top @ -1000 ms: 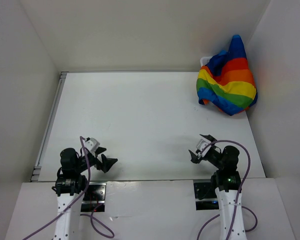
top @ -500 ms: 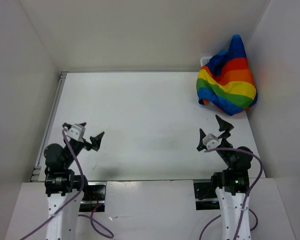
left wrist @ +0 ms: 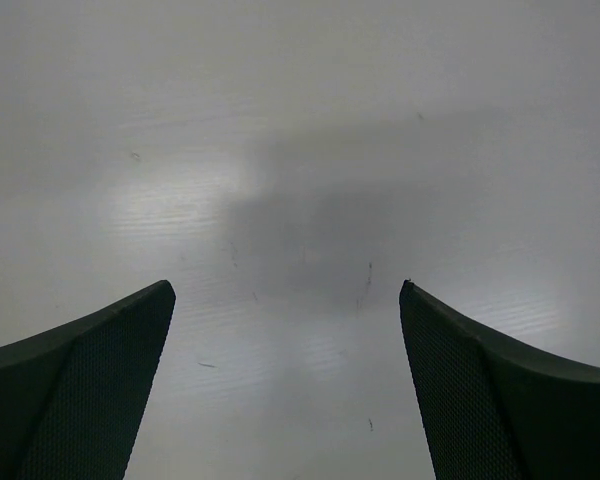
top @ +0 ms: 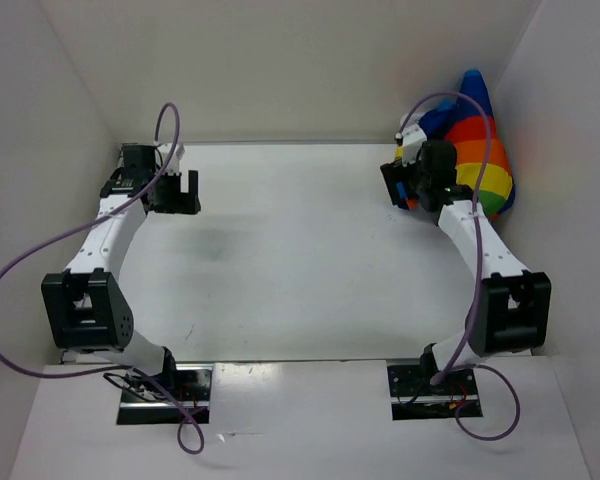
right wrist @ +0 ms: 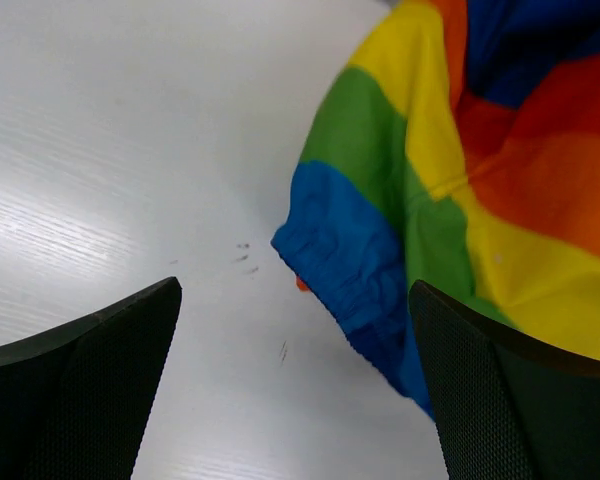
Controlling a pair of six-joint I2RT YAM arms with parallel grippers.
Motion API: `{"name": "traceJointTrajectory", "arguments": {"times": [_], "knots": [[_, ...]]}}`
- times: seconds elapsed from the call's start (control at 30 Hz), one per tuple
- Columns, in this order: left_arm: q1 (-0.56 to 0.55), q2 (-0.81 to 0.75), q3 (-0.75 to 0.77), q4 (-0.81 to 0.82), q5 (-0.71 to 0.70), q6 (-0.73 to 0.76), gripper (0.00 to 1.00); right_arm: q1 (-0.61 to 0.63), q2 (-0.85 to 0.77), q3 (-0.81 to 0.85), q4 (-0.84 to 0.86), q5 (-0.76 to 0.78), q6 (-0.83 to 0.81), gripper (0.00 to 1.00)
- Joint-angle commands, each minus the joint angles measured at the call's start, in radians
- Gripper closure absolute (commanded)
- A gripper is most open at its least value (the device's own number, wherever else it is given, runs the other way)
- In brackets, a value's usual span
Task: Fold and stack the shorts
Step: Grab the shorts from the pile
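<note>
At the table's [right wrist: 100,120] far corner, the right end effector [right wrist: 292,288] is hovering wide-open beside soft, limp shorts [right wrist: 460,200], blue hem [right wrist: 330,240] looking graspable.

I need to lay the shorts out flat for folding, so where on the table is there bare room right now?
The whole middle of the table is bare, from the left gripper across to the right gripper and down to the near edge. The far right corner is crowded: the shorts are bunched up there.

White table [top: 300,280], plain white walls [top: 280,70] on three sides, metal rail [top: 98,245] along left edge.
</note>
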Motion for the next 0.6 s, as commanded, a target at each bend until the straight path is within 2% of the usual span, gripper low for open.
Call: {"name": "traceJointTrajectory", "arguments": {"times": [0.0, 0.2, 0.43, 0.53, 0.57], "knots": [[-0.013, 0.03, 0.065, -0.093, 0.036, 0.004, 0.0, -0.026, 0.06, 0.076, 0.046, 0.123, 0.13, 0.01], [-0.013, 0.186, 0.169, -0.084, 0.114, 0.004, 0.0, -0.044, 0.213, 0.094, 0.123, 0.191, 0.106, 0.01], [-0.022, 0.24, 0.193, -0.084, 0.114, 0.004, 0.0, -0.044, 0.333, 0.131, 0.148, 0.211, 0.115, 0.01], [-0.022, 0.24, 0.184, -0.084, 0.114, 0.004, 0.0, -0.044, 0.358, 0.122, 0.148, 0.211, 0.115, 0.11], [-0.022, 0.24, 0.184, -0.084, 0.114, 0.004, 0.0, -0.044, 0.358, 0.122, 0.148, 0.224, 0.115, 0.22]]}}
